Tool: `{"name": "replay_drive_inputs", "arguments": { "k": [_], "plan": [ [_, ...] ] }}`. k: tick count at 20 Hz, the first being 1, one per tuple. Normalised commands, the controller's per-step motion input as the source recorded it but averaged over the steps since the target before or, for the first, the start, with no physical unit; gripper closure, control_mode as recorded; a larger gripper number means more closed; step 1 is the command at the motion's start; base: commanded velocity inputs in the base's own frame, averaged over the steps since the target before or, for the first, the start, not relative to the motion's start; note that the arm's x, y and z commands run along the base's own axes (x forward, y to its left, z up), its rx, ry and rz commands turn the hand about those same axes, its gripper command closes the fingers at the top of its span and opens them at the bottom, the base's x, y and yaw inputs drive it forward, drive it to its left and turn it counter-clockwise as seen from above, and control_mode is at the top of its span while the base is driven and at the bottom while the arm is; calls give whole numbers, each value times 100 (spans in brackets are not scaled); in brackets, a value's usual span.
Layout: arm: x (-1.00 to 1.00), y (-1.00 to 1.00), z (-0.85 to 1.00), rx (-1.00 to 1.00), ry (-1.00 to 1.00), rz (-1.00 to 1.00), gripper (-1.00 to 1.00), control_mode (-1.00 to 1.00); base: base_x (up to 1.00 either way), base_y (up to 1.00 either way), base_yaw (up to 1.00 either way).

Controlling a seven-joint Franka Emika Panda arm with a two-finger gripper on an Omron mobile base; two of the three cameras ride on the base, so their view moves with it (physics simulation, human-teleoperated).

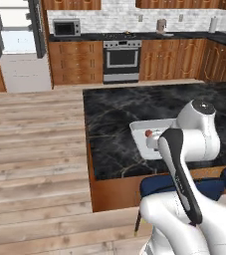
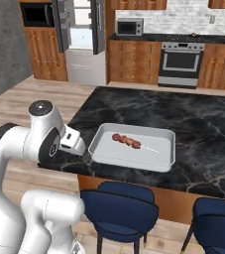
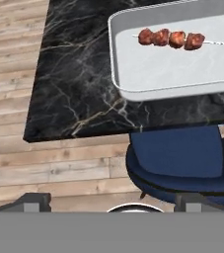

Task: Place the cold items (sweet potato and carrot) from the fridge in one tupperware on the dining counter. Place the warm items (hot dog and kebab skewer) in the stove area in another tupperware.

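On the dining counter (image 2: 203,129), the kebab skewer (image 3: 171,38) lies in the tupperware (image 3: 133,84), well apart from the spread, empty end effector (image 3: 114,202).

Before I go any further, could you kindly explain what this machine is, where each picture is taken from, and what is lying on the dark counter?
It is a white robot arm on a base that drives around a simulated kitchen. Two pictures come from cameras on that base, behind the arm to its left and right. The third comes from a camera on the hand, looking down past its fingers. On the black marble dining counter sits a grey tupperware, and a kebab skewer lies inside it. Blue stools stand at the near edge. The fingers are spread and hold nothing.
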Motion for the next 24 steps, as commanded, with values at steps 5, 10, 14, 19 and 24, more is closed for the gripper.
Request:
{"name": "replay_drive_inputs", "arguments": {
  "k": [5,10,14,19,24],
  "plan": [
    [0,0,0,0,0,0,-100,100,0,100,0],
    [0,0,0,0,0,0,-100,100,6,100,0],
    [0,0,0,0,0,0,-100,100,48,100,-1],
    [0,0,0,0,0,0,-100,100,91,85,-2],
    [0,0,0,0,0,0,-100,100,100,42,-3]
  ]
}}
